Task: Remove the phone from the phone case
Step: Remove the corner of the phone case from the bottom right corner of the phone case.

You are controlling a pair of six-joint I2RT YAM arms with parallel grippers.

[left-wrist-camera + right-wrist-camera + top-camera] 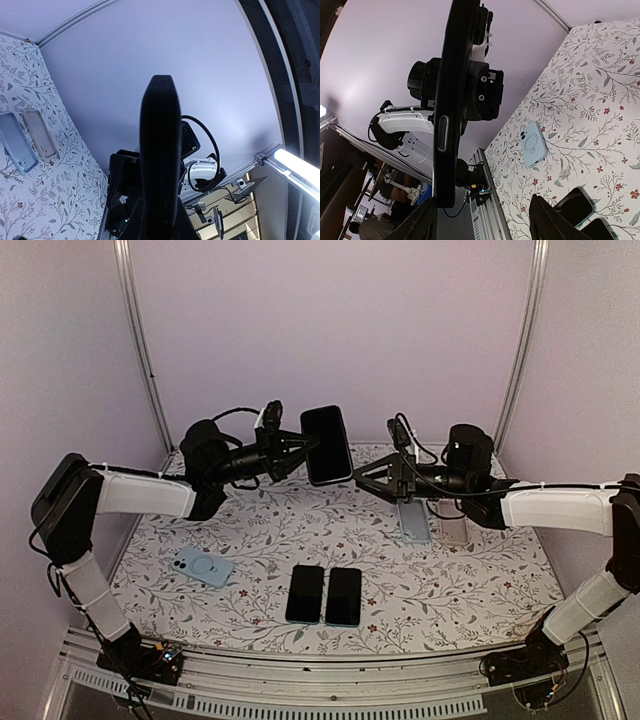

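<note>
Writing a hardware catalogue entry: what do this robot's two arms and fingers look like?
The left arm and right arm match: white link covers, black rounded joints and black wrist housings. Thin black cables loop loosely near each wrist. The fingers are black and angular.

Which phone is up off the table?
The black phone in the left gripper, upright in mid-air; the other two black phones lie flat side by side.

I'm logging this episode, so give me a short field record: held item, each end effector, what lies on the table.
held item: cased phone, raised above the table
left end effector: shut on the cased phone
right end effector: open, near the phone, contact unclear
table left: light blue phone
table front centre: two dark phones, side by side
table right rear: grey-blue case and pale pink case, side by side
</note>
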